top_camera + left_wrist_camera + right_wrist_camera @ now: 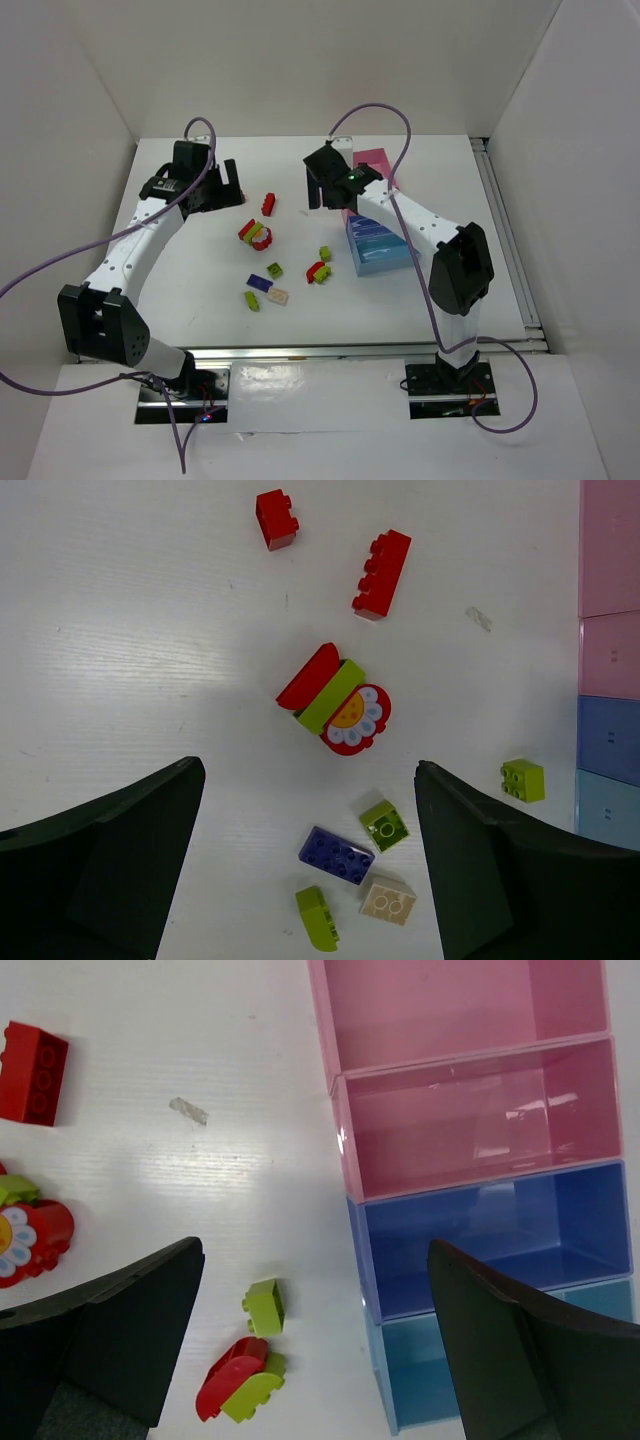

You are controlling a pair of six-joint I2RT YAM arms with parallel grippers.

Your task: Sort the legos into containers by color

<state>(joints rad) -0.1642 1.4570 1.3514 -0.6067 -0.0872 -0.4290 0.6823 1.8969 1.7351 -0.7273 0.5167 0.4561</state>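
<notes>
1. Our left claw (308,772) is spread wide. Its dark fingers (100,870) stand well apart with nothing gripped, hanging above the white table (120,630).
2. Just beyond its tips lies the flower stack (335,700): a red curved piece and a lime brick joined to the red-white round piece.
3. Between the fingers we see a purple brick (336,854) with a beige brick (388,900) just beside it, a lime brick (385,823) near both, and a curved lime piece (318,918) lower down.
4. Farther out, a long red brick (382,573) and a small red brick (276,518) lie apart from each other.
5. Our right claw (315,1255) is also spread open and holds nothing. It hangs over the left edge of the containers (480,1120), one finger over the table and the other over the blue boxes.
6. The containers form one joined row with their open tops up: two pink boxes, then a blue box, then a light blue box.
7. On the table left of that row, a lime block (264,1307) sits just beside a red-and-lime pair (240,1380).
8. From above, the legos (269,204) are scattered mid-table between the two arms. Every one we can see rests on the table, left of the containers.
</notes>
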